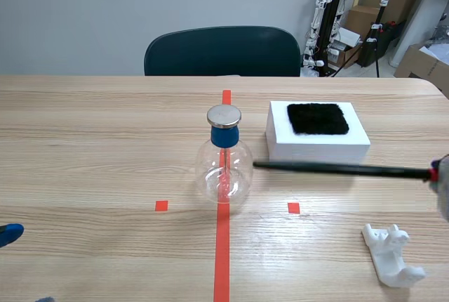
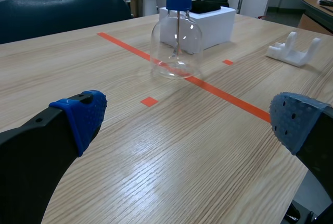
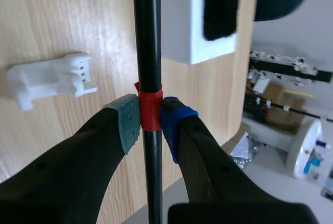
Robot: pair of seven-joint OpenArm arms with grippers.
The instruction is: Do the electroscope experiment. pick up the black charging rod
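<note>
At the left, the left tool [image 2: 190,122] is held low over the tabletop [image 1: 84,147], its blue pads spread wide with nothing between them. It is judged to be parked clear of the work. At the middle, the electroscope flask [image 1: 223,165] is stood upright on the orange-red line, its metal cap [image 1: 224,115] uppermost. To its right a white foam block [image 1: 317,146] is set, topped with a black cloth pad [image 1: 318,118], probably for rubbing. The black charging rod [image 1: 337,168] is seen in front of that block. Its long axis is laid level from side to side, and its free end is pointed at the flask, just beside the glass. The rod is clamped at its red band [image 3: 151,110] by the right tool [image 3: 151,124], which is closed tight on it. The band is judged to mark the handle end. A white cradle [image 1: 393,256] is seen on the tabletop near the right tool.
</note>
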